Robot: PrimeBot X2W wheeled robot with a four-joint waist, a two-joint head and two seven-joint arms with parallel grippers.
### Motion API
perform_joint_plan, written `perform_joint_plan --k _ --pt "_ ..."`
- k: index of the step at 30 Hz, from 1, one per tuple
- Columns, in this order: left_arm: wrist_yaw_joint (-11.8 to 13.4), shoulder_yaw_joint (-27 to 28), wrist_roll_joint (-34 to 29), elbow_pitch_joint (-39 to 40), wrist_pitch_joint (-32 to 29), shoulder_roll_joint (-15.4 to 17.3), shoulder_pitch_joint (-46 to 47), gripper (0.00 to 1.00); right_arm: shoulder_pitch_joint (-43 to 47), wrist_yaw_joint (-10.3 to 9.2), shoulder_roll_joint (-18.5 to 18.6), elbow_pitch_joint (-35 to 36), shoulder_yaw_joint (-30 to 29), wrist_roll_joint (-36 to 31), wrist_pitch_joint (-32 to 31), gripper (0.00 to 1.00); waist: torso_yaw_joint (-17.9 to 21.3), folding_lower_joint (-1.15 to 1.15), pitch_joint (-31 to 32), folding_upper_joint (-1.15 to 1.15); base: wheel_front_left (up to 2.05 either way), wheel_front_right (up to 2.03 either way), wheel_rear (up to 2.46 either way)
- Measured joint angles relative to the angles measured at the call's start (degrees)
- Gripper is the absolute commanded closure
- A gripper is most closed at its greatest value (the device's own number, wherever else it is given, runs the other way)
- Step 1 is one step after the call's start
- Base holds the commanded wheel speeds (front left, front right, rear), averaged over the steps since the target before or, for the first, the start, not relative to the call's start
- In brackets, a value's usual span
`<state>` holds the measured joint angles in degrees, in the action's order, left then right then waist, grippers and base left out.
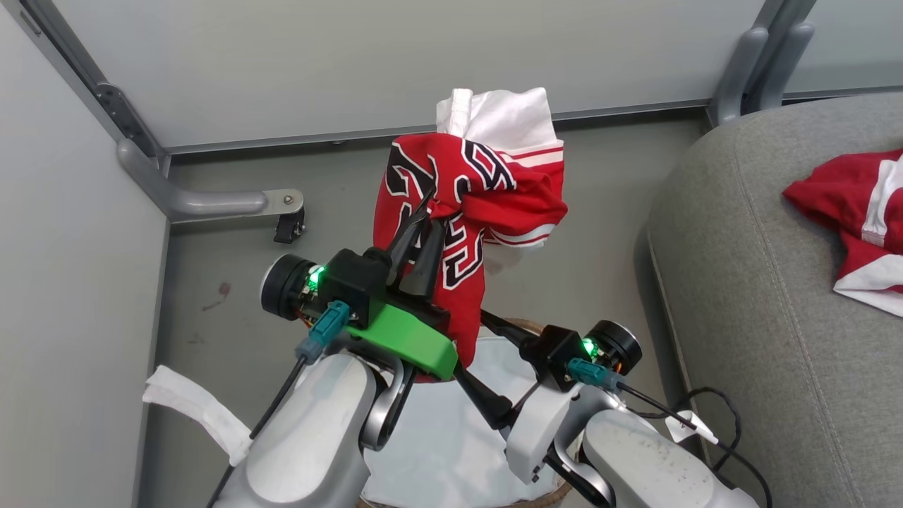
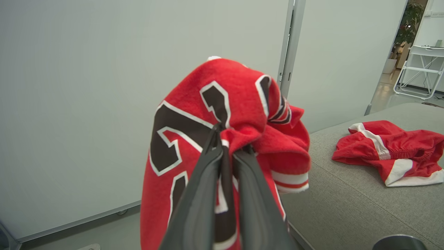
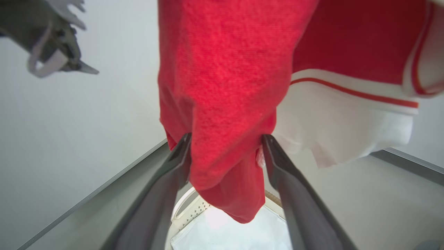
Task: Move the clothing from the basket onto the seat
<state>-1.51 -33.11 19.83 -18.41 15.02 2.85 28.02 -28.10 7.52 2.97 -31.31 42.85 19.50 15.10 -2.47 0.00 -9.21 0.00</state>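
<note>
A red jersey (image 1: pixel 494 190) with black-and-white lettering hangs in the air above the basket, bunched up with a white panel on top. My left gripper (image 1: pixel 429 224) is shut on a fold of it; the left wrist view shows both fingers pinching the jersey (image 2: pixel 236 100) at the gripper (image 2: pixel 230 139). My right gripper (image 1: pixel 469 346) stands open below, and the jersey's hanging end (image 3: pixel 222 86) drops between its spread fingers (image 3: pixel 277 163). The basket's brown rim (image 1: pixel 525 326) and white liner (image 3: pixel 225 229) lie underneath. A second red and white garment (image 1: pixel 853 219) lies on the grey seat (image 1: pixel 762 317) to the right.
Grey partition walls close off the back and left. A metal foot with a caster (image 1: pixel 211 204) stands on the floor at the left, and a white cloth strip (image 1: pixel 197 416) lies at the lower left. A black cable (image 1: pixel 705 416) runs beside the seat.
</note>
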Motion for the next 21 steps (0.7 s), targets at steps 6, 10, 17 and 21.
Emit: perform_joint_plan --k 6,10,17,21 --pt "0.12 -1.53 0.92 -0.15 0.00 0.00 0.54 1.00 -1.41 0.00 -0.12 -0.70 0.90 1.46 0.00 0.00 -0.98 0.00 0.11 0.00 0.00 0.00 0.00" --pt "0.36 -2.25 1.37 -0.19 0.00 -0.01 0.59 1.00 -2.42 0.00 -0.12 -1.33 1.45 2.15 0.00 0.15 -1.44 0.00 0.20 0.00 0.00 0.00 0.00" --pt "0.57 -2.55 1.67 -0.52 0.00 0.00 0.69 1.00 -2.64 0.00 -0.12 -1.61 2.12 3.05 0.00 1.00 -1.83 0.00 0.53 0.00 0.00 0.00 0.00" --pt "0.56 -2.33 1.67 -0.75 0.00 0.00 0.69 1.00 -2.64 0.00 -0.12 -1.81 2.14 3.16 0.00 1.00 -1.67 0.00 0.64 0.00 0.00 0.00 0.00"
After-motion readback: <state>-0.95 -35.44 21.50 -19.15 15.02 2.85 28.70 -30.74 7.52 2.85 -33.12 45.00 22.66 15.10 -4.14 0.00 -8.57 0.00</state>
